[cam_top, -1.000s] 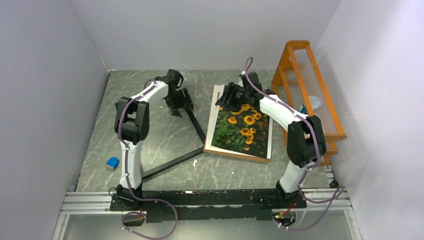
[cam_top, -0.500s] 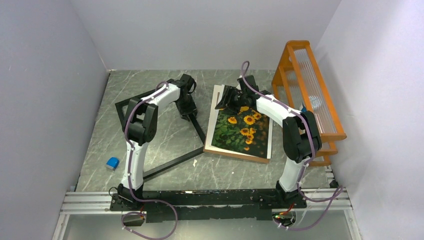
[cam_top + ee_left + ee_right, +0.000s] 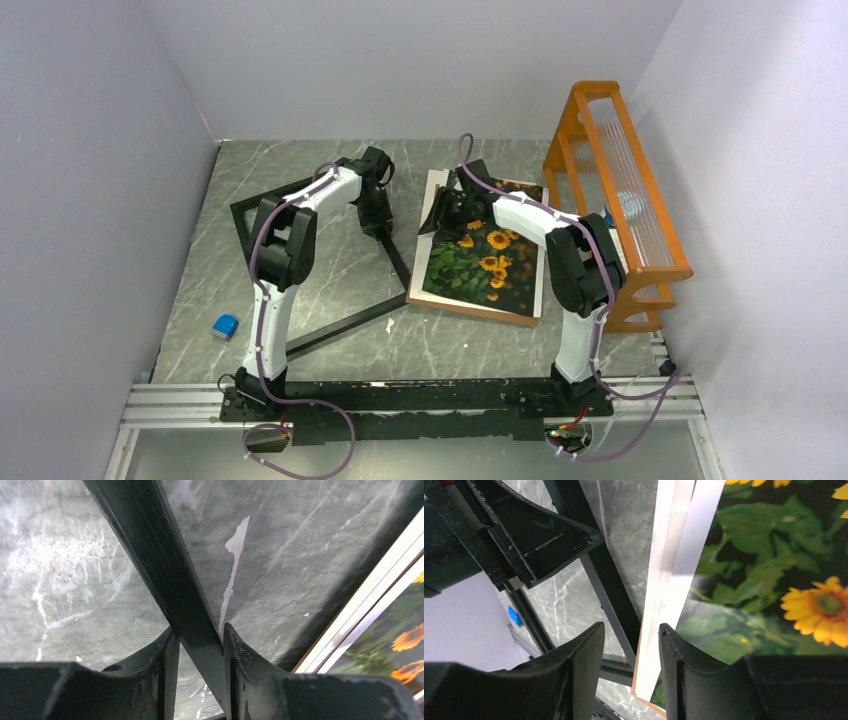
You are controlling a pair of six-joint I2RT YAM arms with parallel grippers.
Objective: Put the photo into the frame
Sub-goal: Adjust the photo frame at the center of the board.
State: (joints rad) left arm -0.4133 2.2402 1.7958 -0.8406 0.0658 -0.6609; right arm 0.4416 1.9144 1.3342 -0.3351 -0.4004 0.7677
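Photo (image 3: 480, 262) lies flat just right of the frame (image 3: 340, 327), whose nearest bar the left gripper (image 3: 200, 630) pinches tight, while the right gripper (image 3: 631, 627), jaws slightly parted and holding nothing, hovers over the photo's frame-side edge.

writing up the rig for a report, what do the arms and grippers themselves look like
Both the left arm and right arm have white tubular links with chunky black joints, and a purple cable strapped along each. The left gripper and right gripper have matte black, wedge-shaped fingers, scuffed pale at the edges.
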